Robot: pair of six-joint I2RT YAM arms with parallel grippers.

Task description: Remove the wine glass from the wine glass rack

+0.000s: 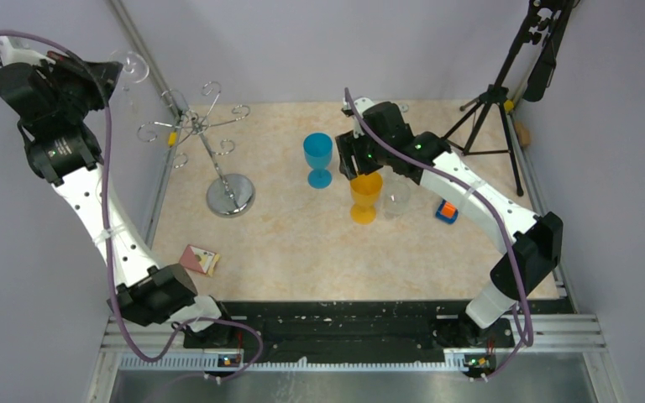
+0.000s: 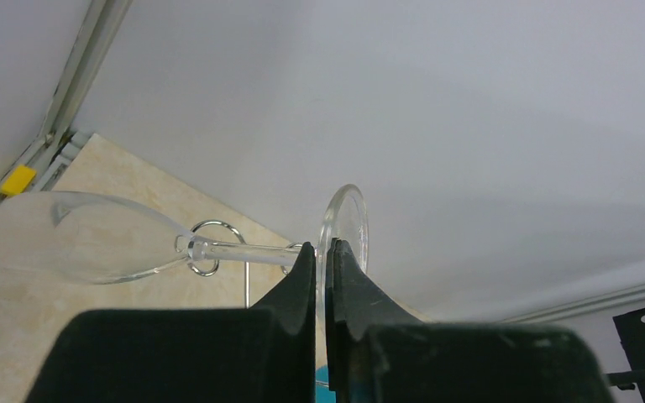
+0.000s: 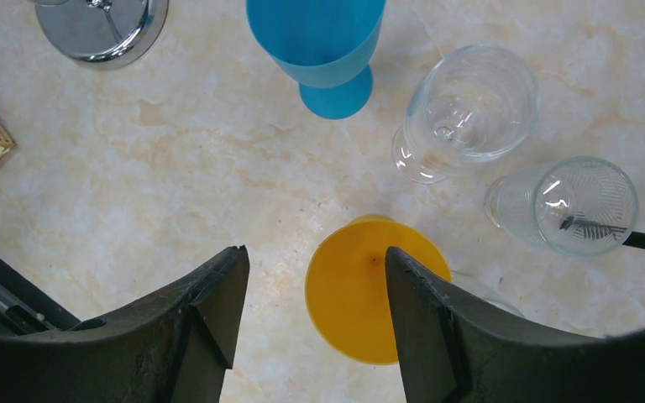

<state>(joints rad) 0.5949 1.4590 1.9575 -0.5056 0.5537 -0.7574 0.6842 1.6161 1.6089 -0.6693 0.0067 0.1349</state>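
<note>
- left jaws: pinched shut on the thin round foot of the wine glass (image 2: 84, 239); the foot's disc stands edge-on between the two fingers (image 2: 298, 277).
- glass is clear and held sideways; in the left wrist view the stem runs about level from the foot out to the bowl on the left.
- top view: left arm (image 1: 92, 201) is raised high at the far-left corner, and the wine glass (image 1: 134, 65) is in the air by the wall, up and left of the wine glass rack (image 1: 210, 138).
- no contact between glass and rack shows in the top view. in the wrist view one rack loop (image 2: 210, 245) lines up behind the stem, and i cannot tell the gap from there.
- rack stands on the tabletop (image 1: 302, 260) on its round chrome base (image 1: 230, 195), pole slanted.
- right jaws: wide apart, holding nothing, pointing down over the tabletop.
- orange cup (image 3: 361, 290) stands upright below them, its rim partly in the gap and nearer the right-hand finger in that view.
- blue cup (image 3: 323, 42) is just beyond the orange one, with three clear glasses (image 3: 470, 109) beside them.
- small card box (image 1: 200, 259) lies near the left arm's lower link.
- black tripod (image 1: 495, 109) stands at the far right.
</note>
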